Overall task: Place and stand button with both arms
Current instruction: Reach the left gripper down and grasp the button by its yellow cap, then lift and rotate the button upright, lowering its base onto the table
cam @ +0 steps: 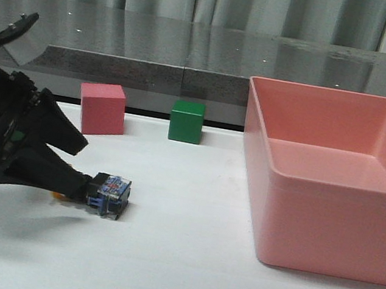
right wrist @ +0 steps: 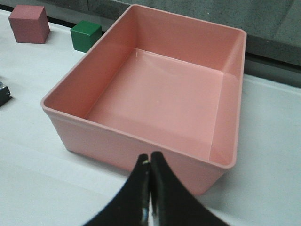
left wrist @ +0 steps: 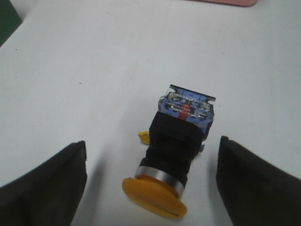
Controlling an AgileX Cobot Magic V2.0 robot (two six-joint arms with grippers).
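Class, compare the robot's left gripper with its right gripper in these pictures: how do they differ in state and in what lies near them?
The left gripper is open, its fingers apart either side of the button without touching it; the right gripper is shut with nothing between its fingers. The left gripper is low over the white table, while the right gripper faces the pink bin. Both are black.

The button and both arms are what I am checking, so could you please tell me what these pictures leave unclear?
- Front view: the button's yellow cap is hidden behind the left tool.
- Left wrist view: all but the left tool's fingertips is cut off by the frame edge.
- Front view: the right tool is out of frame; only its wrist view shows it, shut.
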